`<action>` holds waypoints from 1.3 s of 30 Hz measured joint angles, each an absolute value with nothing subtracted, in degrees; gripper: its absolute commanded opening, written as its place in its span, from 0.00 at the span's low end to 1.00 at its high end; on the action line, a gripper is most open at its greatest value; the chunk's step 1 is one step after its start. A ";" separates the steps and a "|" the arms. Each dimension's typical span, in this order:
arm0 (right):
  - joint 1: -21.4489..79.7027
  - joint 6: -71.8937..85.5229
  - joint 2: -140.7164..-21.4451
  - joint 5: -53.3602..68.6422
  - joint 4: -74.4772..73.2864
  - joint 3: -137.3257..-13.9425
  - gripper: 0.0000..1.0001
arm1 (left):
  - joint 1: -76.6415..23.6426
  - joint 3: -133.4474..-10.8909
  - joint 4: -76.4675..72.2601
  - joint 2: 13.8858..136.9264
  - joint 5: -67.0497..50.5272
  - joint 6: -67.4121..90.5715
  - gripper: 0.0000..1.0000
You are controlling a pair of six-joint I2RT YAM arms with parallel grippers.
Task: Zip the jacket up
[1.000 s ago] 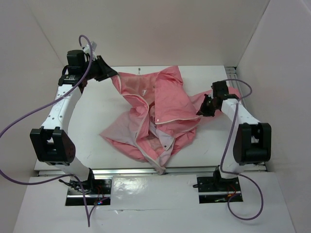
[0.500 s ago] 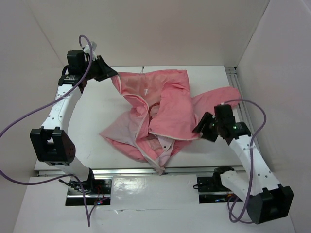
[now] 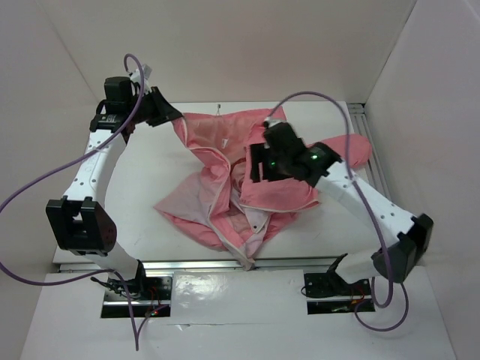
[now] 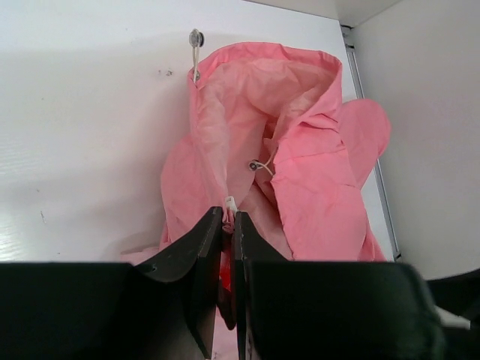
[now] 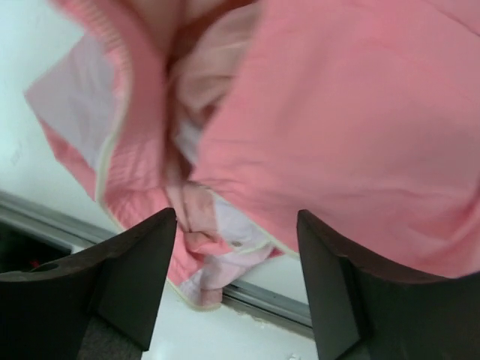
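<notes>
The salmon-pink jacket lies crumpled in the middle of the table, paler lining showing at its left and front. Its light zipper runs down the open front. My left gripper is at the back left, shut on the jacket's upper edge. In the left wrist view the fabric and a white zipper end sit pinched at the left gripper. My right gripper hovers over the jacket's right half. In the right wrist view the right gripper is open, with pink fabric, paler lining and some of the table below it.
White walls enclose the table on three sides. A metal rail runs along the near edge and another rail sits at the back right. A drawstring toggle lies on the white table beyond the collar. Purple cables loop off both arms.
My right gripper has opened and swung from the table's right side to above the jacket's middle. The jacket's right flap has dropped flatter. The left gripper has not moved.
</notes>
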State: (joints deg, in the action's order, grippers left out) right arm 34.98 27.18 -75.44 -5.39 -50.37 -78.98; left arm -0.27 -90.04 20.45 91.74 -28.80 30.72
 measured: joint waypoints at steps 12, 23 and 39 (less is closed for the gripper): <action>54.78 13.08 -98.70 -15.84 -57.10 -91.61 0.86 | -0.32 -91.02 23.22 91.72 -28.73 28.60 0.00; 55.16 6.02 -103.33 -18.68 -58.98 -91.02 0.71 | -0.32 -91.02 23.64 91.72 -28.69 28.62 0.00; 53.95 3.44 -103.37 -15.92 -54.89 -84.71 0.56 | -0.32 -91.02 23.99 91.33 -28.27 28.62 0.00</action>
